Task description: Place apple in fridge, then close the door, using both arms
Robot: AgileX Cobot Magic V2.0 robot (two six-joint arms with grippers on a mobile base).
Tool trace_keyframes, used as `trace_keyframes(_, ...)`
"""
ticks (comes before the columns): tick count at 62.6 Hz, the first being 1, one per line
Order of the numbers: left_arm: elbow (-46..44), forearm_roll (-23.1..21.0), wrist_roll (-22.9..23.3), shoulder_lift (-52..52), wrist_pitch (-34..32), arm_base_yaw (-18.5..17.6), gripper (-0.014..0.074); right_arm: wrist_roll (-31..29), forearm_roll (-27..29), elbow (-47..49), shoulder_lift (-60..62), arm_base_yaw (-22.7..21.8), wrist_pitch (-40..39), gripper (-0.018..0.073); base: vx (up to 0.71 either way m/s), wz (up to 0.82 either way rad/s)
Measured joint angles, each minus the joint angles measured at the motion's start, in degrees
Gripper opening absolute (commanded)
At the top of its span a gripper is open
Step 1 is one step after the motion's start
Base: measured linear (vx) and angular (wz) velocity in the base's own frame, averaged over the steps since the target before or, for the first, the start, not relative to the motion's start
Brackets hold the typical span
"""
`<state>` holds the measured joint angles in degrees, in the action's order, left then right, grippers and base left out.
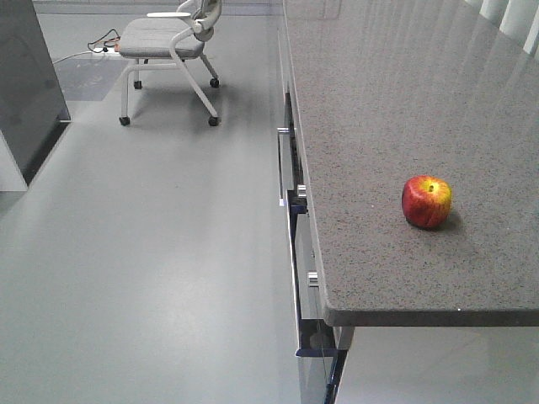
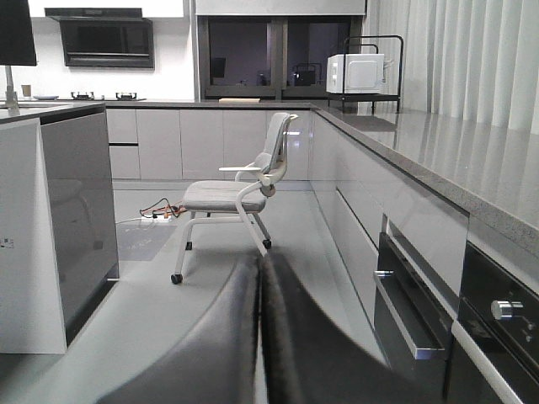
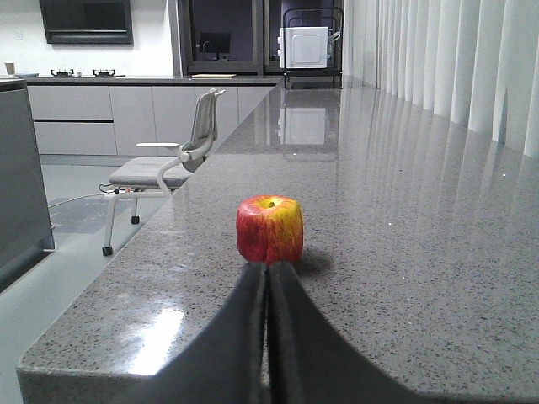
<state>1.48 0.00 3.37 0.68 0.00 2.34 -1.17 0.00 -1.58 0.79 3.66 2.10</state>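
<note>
Firstly, pickup: left end effector [image 2: 259, 261] and right end effector [image 3: 268, 269] are pressed together; spread your right around the round red-yellow apple [image 3: 269, 229] on the speckled grey bench [image 3: 404, 278]

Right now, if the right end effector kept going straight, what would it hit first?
Most likely the apple, on the counter directly ahead of the shut right end effector. Nothing lies between them; the gap is hard to judge.
</note>
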Motion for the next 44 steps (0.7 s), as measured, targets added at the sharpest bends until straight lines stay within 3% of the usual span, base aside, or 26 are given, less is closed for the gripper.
trace_keyframes(35,0.00,0.00,0.00,0.00,0.00,0.00,-0.0006,0.00,0.00,0.00,0.00,0.00,-0.10,-0.0003,0.00,0.00)
trace_keyframes(44,0.00,0.00,0.00,0.00,0.00,0.00,-0.0006,0.22,0.64,0.00,0.00,0.00,-3.48,-0.0003,0.00,0.00)
